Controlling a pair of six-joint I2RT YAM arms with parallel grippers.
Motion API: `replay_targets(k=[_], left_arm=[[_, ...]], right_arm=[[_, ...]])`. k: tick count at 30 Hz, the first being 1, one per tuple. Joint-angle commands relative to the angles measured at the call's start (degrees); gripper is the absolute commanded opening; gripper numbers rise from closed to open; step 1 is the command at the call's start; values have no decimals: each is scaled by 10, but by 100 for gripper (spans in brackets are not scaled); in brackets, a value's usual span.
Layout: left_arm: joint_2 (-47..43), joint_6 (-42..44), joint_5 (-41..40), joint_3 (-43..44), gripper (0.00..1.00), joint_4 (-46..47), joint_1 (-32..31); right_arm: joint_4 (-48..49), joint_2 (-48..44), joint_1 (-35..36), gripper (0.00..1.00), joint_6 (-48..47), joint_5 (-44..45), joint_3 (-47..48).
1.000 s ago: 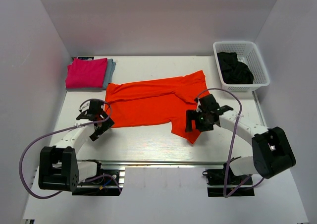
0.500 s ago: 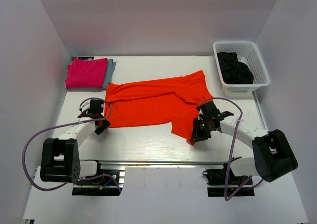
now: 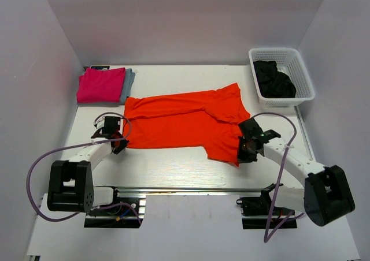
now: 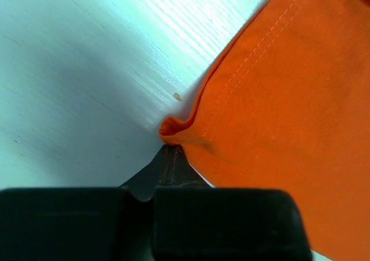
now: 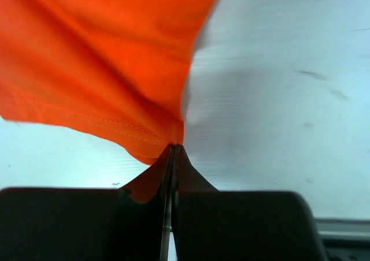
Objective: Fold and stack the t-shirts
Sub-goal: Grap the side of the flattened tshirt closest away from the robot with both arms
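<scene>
The bright orange t-shirt (image 3: 185,121) lies spread across the middle of the table. At its near left corner my left gripper (image 3: 119,144) is shut on the hem; in the left wrist view the cloth (image 4: 277,99) bunches at the tips of the left gripper (image 4: 171,148). My right gripper (image 3: 244,153) is shut on the near right corner of the orange t-shirt (image 5: 98,59), whose stitched hem runs into the closed tips of the right gripper (image 5: 175,146). A folded magenta-pink t-shirt (image 3: 100,85) lies on a light blue-grey one (image 3: 128,83) at the back left.
A white lattice basket (image 3: 303,76) at the back right holds dark black t-shirts (image 3: 274,79). The white table (image 3: 167,166) ends in a metal rail near the arm bases. Cables loop beside both arms.
Both grippers went from open to shut on the orange t-shirt's near corners. The right gripper has moved right and pulled its corner outward, flattening the shirt's near edge.
</scene>
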Motion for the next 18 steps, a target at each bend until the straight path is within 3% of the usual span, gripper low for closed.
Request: replay_targets(k=[1,6,7,10,18], left_arm=[[-17,14,21,-24,0,-14,2],[-45,41,57,-29,0,-8,-3],[-45,41,62,-29,0,-8,-9],[-57,56,113,-29,0,15,-9],[-74,48,158,-11,0,32,-3]], right_arm=[[-69,-33,-5,0,2,110,44],[-7,-37,-1,0,-62,14,26],[6,-37,-1,0,-79,-50,18],[51,-39,0,0,-94,-114,8],[134,-20,-4,0,-100,-132,49]])
